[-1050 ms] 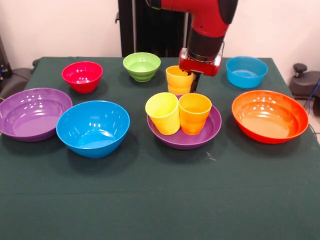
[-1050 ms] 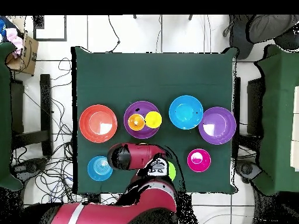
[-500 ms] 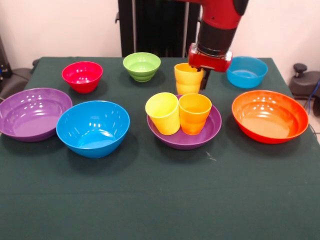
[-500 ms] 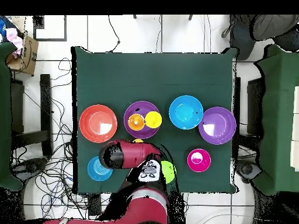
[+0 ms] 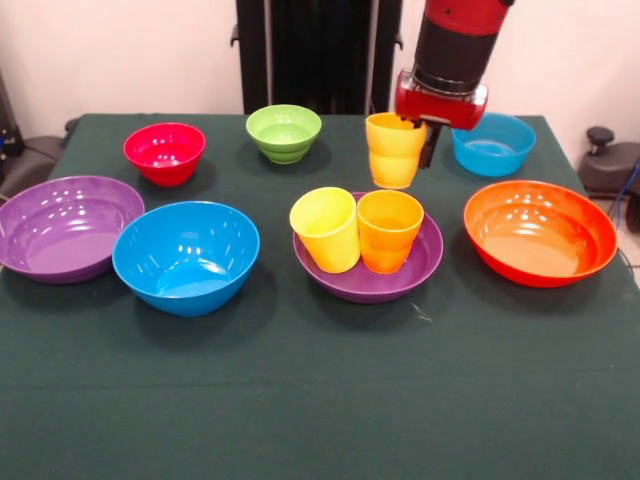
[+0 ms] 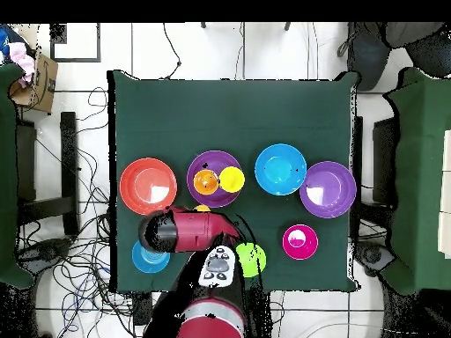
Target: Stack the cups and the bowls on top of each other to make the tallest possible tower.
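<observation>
My arm (image 5: pixel 455 40) is a glossy red cylinder banded in black, ending in a red block above my gripper (image 5: pixel 410 135) with dark fingers (image 5: pixel 428 145); overhead, a grey patch shows.

Two cups (image 5: pixel 358 229) stand side by side in a bowl (image 5: pixel 425 258) at the bench's (image 5: pixel 320 400) middle; other bowls lie around it.
</observation>
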Motion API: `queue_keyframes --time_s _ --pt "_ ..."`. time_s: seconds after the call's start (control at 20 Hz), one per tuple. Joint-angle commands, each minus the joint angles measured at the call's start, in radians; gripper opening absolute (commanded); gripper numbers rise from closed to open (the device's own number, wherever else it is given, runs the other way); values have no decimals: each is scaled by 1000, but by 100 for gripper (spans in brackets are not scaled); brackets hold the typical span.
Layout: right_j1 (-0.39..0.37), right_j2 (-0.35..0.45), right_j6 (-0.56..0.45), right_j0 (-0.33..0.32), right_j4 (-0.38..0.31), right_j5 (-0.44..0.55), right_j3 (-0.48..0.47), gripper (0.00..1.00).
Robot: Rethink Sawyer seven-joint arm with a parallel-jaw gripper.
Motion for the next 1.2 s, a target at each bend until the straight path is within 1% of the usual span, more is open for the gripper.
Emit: queue_keyframes --time_s 0.05,0.2,0.5,0.95,1.2 --pt "-33 41 162 12 54 124 21 0" --pt "-38 42 159 9 55 125 27 0" --pt "-86 30 153 20 65 188 32 0" --pt "-37 34 123 -9 44 145 3 0" --pt "-28 31 109 -16 38 157 -22 0"
